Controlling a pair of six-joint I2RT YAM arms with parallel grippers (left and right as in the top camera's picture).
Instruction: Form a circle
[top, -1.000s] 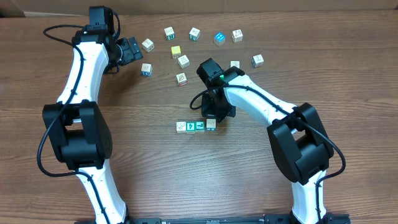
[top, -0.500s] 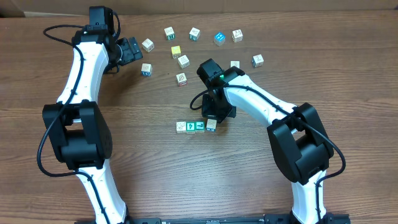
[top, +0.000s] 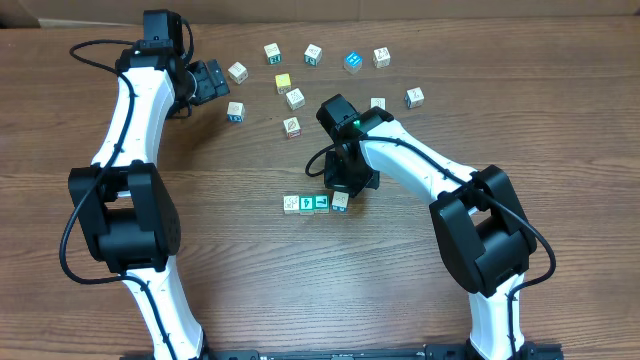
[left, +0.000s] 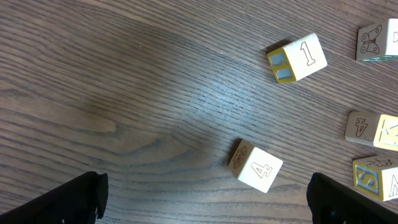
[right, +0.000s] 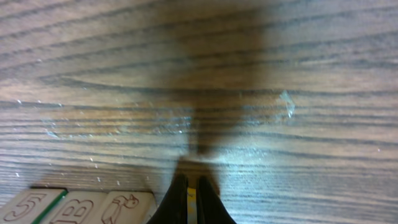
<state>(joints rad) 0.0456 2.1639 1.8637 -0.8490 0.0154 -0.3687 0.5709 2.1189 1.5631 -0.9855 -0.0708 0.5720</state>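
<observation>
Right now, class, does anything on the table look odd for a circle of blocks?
Yes: the middle blocks sit in a straight row beside the right gripper, not a curve. The other blocks lie scattered farther back.

At the middle of the brown wooden tabletop (top: 230, 260), three small wooden picture cubes (top: 306, 203) sit touching in a left-to-right row. A fourth pale wooden cube (top: 340, 200) lies just beside its right end, under the right hand (top: 343, 188). Behind them (toward the far edge) a loose scatter of lettered wooden cubes (top: 295, 98) spreads sideways, a blue cube (top: 352, 62) in its rear part. The left hand (top: 213, 82) sits at the scatter's left end, to the left of two cubes
</observation>
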